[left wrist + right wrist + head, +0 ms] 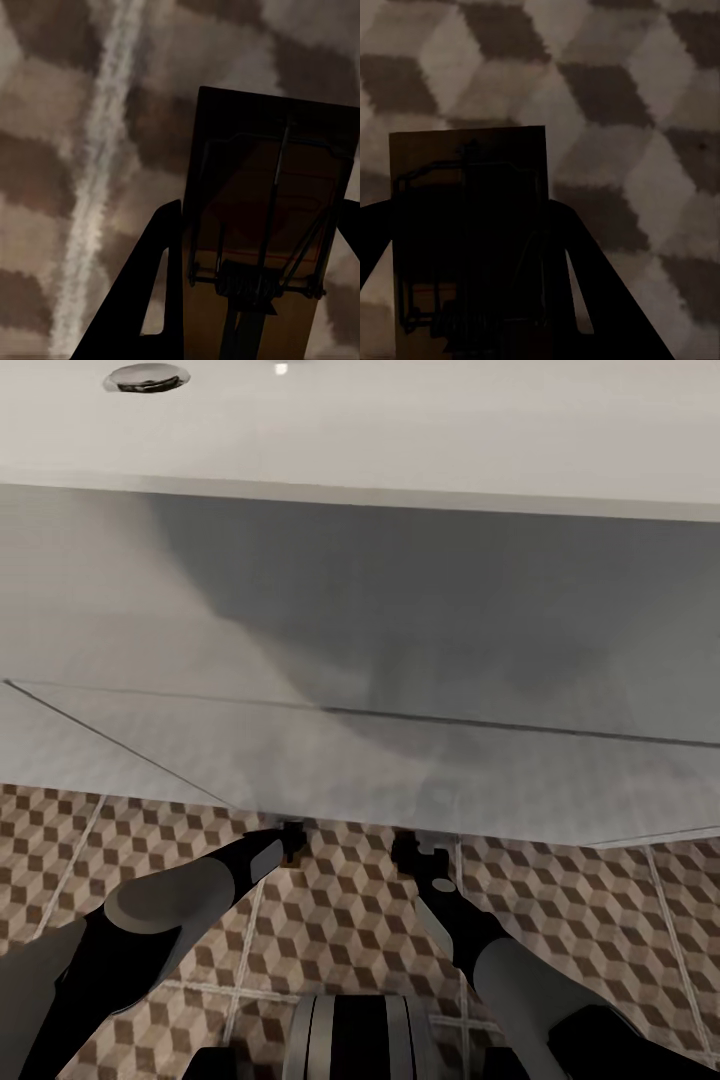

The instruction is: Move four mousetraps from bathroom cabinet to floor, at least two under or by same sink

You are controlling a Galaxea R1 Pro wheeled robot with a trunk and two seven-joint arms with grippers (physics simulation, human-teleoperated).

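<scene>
Evidently each claw, left (255,300) and right (472,300), is gripping a mousetrap (274,217) above the bathroom floor (330,930) beneath the sink (400,560). Neither is lying down yet; the other two are remaining.

The bathroom sink (400,430) looked like smooth white ceramic with a soft sheen, and its drain ring (146,377) read as polished chrome. The white boxy vanity (300,620) below had a flat, matt finish. The bathroom floor (330,920) was printed tile, smooth and low in gloss, with pale, slightly rough grout lines. Each mousetrap (270,225) (469,225) was matt tan wood with a dark thin metal wire bar. The robot's arm shells looked like smooth grey and black plastic.
</scene>
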